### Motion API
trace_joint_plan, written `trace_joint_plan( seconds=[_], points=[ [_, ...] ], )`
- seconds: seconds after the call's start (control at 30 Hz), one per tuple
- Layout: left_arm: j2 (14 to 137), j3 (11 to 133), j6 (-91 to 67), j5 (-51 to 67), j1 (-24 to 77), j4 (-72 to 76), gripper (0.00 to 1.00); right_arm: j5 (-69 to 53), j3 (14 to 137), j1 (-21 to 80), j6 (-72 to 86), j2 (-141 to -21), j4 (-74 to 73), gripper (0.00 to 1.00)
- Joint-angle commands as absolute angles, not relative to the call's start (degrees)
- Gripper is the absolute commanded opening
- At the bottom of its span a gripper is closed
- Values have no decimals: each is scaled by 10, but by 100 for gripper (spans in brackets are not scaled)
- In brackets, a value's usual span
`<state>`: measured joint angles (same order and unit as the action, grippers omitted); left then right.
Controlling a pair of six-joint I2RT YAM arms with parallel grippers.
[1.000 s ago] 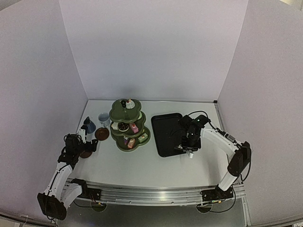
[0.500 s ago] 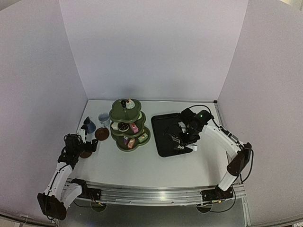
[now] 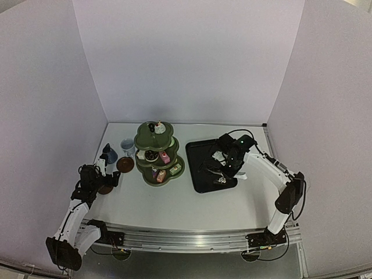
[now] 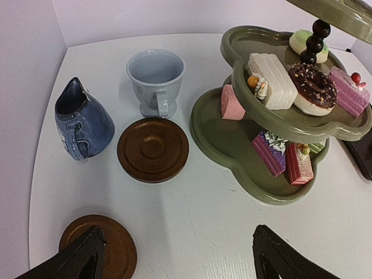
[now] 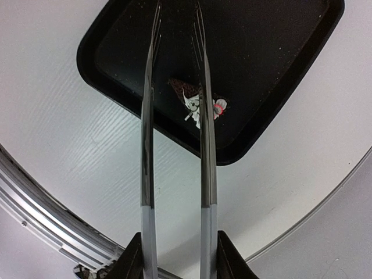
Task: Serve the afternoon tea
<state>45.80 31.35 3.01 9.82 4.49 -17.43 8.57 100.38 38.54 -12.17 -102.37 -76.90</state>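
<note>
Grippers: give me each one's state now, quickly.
Left gripper: open, holding nothing.
Right gripper: closed on the long silvery-white tongs, over the black rectangular tray.

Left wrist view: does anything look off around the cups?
No. The dark-blue jug stands upright, its mouth pointing up, beside a bare saucer. The pale cup stands upright.
</note>
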Motion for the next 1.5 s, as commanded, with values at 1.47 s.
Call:
trace_joint_plan(
  seconds=[1.47],
  points=[
    [468,301,44,102,42,-151,88,278,965,433,-368,-1041,-884,36]
  ],
)
